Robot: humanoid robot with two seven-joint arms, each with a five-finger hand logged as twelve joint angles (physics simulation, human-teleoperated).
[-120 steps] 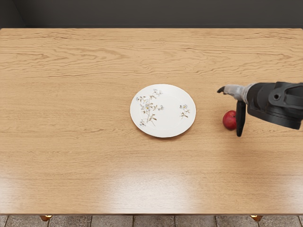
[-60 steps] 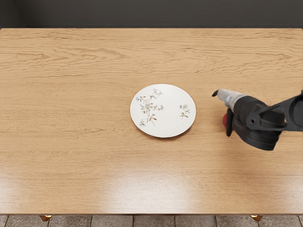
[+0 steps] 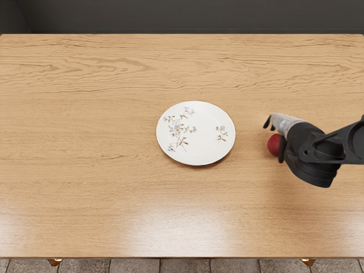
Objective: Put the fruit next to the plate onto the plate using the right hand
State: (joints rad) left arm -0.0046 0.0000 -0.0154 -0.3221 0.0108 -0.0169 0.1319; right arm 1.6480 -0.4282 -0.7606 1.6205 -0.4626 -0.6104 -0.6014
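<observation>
Stretching wide on both sides of the plate, the wooden counter [image 3: 85, 114] carries nothing to the plate's left, and no left arm shows there. The white plate [image 3: 199, 151], painted with small flower sprigs, sits at the middle with nothing on it. Just right of the plate, apart from its rim, a small red fruit [image 3: 273, 145] rests on the counter, its right side hidden behind the robot's right hand [image 3: 284, 124]. Farther right of the plate, the dark forearm [image 3: 315, 156] slants in from the picture's edge.

A second ago the hand hung a little farther from the plate, on the fruit's far side, and nearly the whole fruit showed. Half a second ago the hand had swung over it, and only a sliver of red was left in sight. Now the wrist has settled slightly away from the plate and more red shows again, while the fruit lies where it lay throughout.

Whether the fingers are wrapped around the fruit or merely poised beside it cannot be told from this angle, as the wrist blocks the view.

Judging by the unmoved fruit, the reach looks finished and the grasp is the step in hand. The lift and the short carry leftward to the plate are not yet done.
</observation>
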